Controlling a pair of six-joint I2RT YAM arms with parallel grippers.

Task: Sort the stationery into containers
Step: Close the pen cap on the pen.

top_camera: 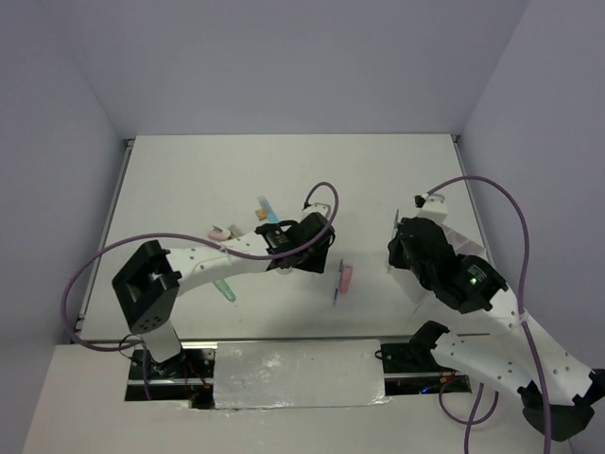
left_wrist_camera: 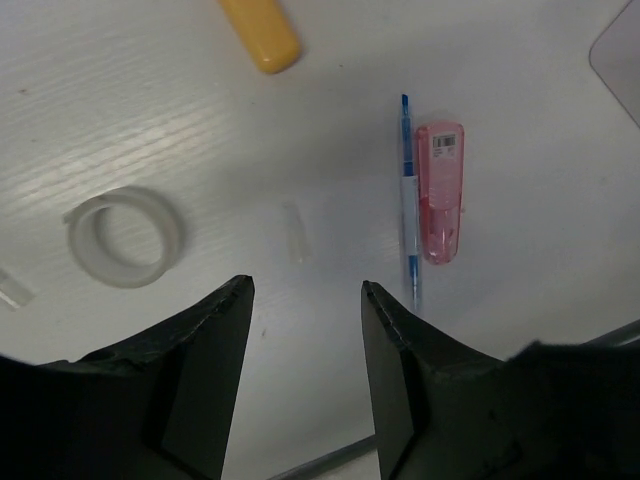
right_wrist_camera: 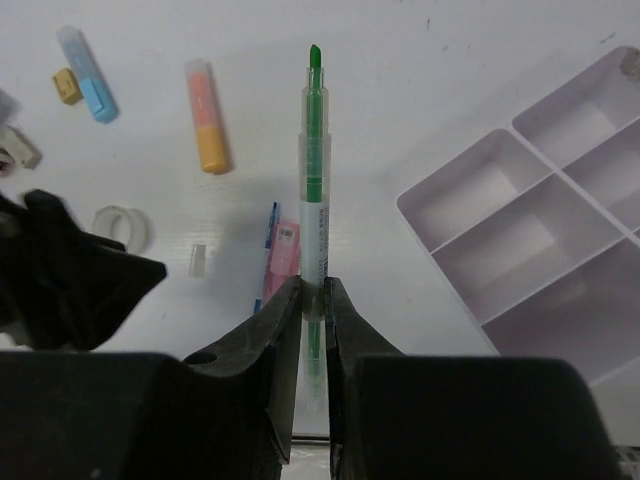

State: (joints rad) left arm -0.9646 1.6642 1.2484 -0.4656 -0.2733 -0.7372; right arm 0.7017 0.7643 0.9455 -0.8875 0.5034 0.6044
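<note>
At left, left gripper [left_wrist_camera: 305, 320] hanging with jaws apart over bare table [left_wrist_camera: 200, 120], gripping nothing; clear tape ring [left_wrist_camera: 122, 237] off to its left, blue pen [left_wrist_camera: 408, 200] lying right alongside a pink marker [left_wrist_camera: 440, 190] to its right, orange marker [left_wrist_camera: 262, 32] farther out. Farther right, right gripper [right_wrist_camera: 313, 300] clamped on 1 thin green pen [right_wrist_camera: 316, 170] pointing straight out from the fingers, white divided tray [right_wrist_camera: 485, 195] near it on the right.

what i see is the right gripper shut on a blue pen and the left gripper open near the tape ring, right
Not quite: the right wrist view shows the right gripper shut on a green pen, not a blue one. The left gripper is indeed open near the tape ring.
</note>
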